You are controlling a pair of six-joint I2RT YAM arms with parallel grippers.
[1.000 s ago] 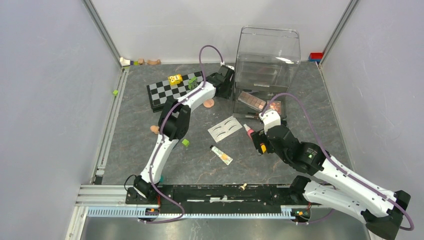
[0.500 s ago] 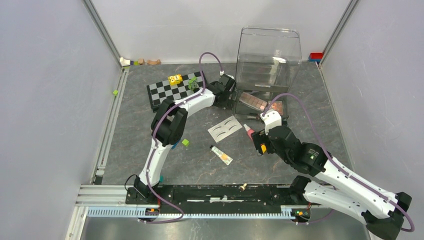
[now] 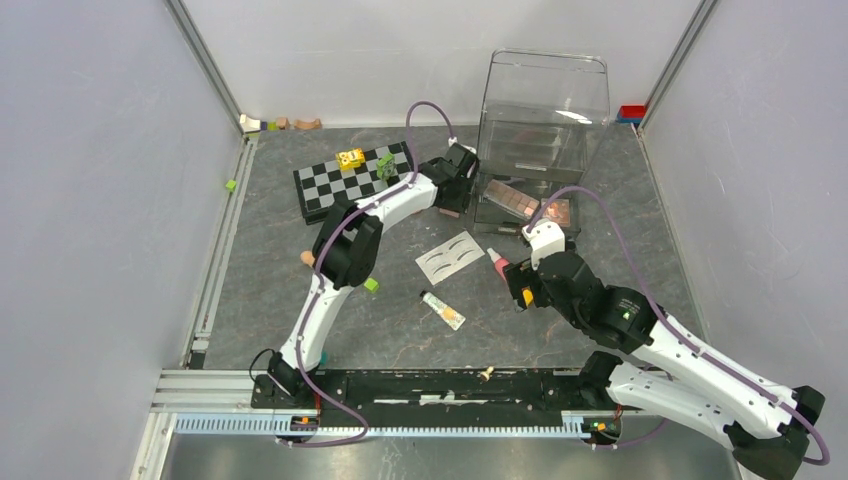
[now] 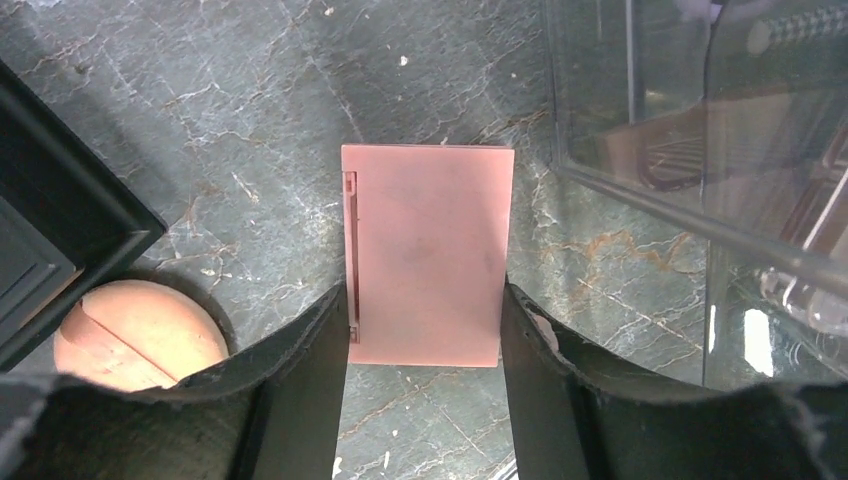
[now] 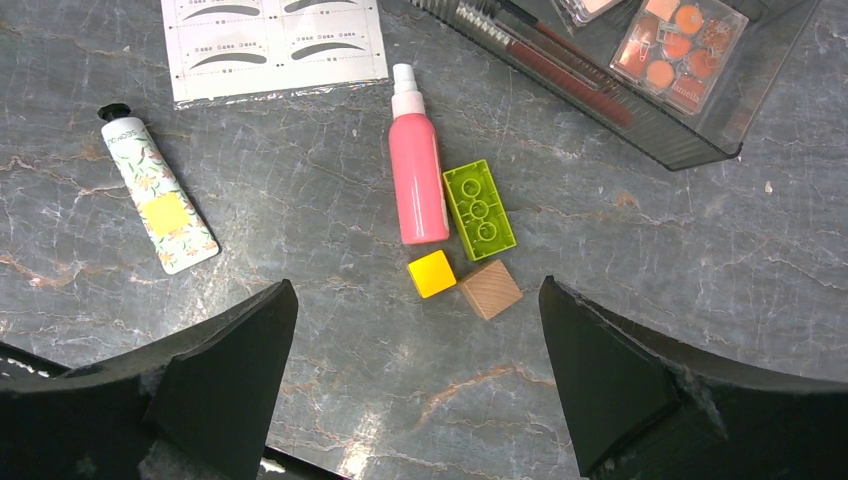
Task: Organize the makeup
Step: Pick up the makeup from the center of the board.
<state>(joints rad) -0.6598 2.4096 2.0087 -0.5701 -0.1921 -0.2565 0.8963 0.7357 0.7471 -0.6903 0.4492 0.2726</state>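
My left gripper [image 3: 455, 203] is at the clear organizer's front left corner. In the left wrist view it [image 4: 425, 350] is shut on the near end of a flat pink makeup case [image 4: 428, 250], low over the table. A peach sponge [image 4: 140, 335] lies to its left. My right gripper [image 3: 516, 291] is open and empty [image 5: 420, 400] above the table. Ahead of it lie a pink bottle [image 5: 417, 175], a cream tube [image 5: 160, 205] and the white lash card [image 5: 275, 45]. The eyeshadow palette [image 5: 680, 45] and thin brushes [image 5: 560, 60] lie in the organizer's open drawer [image 3: 520, 200].
The clear organizer [image 3: 545, 110] stands at the back right. The chessboard [image 3: 340, 185] with toy blocks lies at the back left. Green [image 5: 479, 210], yellow [image 5: 432, 273] and wooden [image 5: 490, 289] blocks sit by the pink bottle. Another peach sponge [image 3: 308, 258] and a green block [image 3: 371, 285] lie by the left arm.
My left gripper has moved right and nearer along the organizer's front left corner. The organizer has shifted slightly right. My right arm has barely moved.
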